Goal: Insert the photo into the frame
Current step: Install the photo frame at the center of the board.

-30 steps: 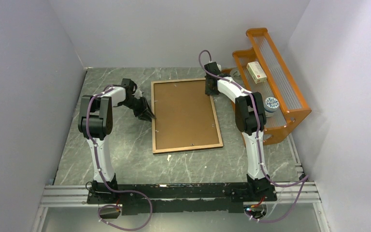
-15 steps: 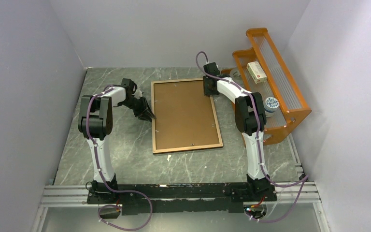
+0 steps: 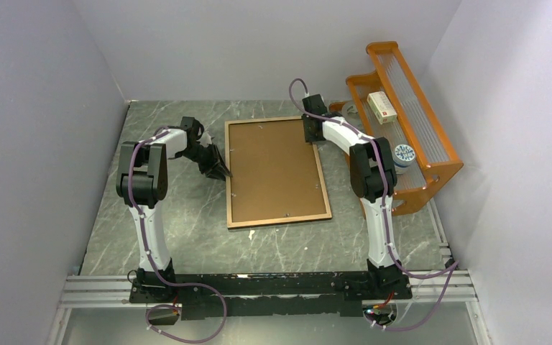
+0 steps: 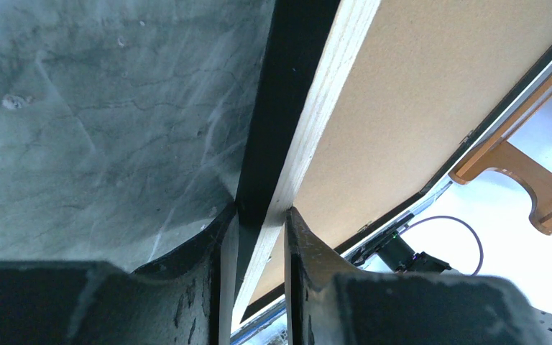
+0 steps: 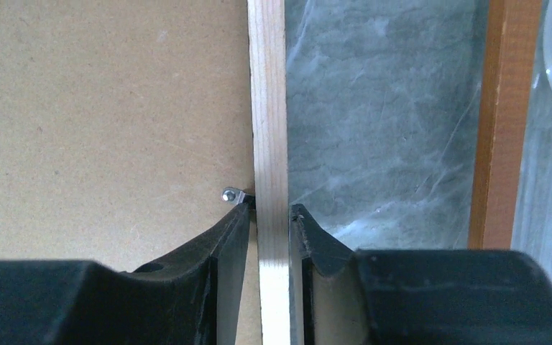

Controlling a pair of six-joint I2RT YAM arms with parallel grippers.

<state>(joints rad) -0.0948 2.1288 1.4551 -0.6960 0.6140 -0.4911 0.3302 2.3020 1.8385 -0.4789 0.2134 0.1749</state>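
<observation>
**Grey marbled table (image 3: 180, 230): frame (image 3: 280, 220) lying back-up, gripped on the left long side**

Pale walls (image 3: 259, 43) enclosed the table on three sides; the frame lay flat near its middle, light-wood back upward, with a brown backing board (image 3: 273, 169) seated inside the border; an orange rack (image 3: 431, 176) stood just beside the frame's right side, carrying a small white box (image 3: 382, 106); the left arm (image 3: 147, 165) reached to the frame's left long rail; the left jaws were drawn in narrow and clamped on that rail, one finger (image 4: 215, 287) on the black outer edge, the other on the wood back; the right arm (image 3: 370, 169) reached to the far end of the right long rail; the right jaws were narrowed about the wood rail, a finger (image 5: 223, 273) close against each side, not yet gripping it; the inner finger touched a small metal tab (image 5: 230, 194) at the board's edge.
</observation>
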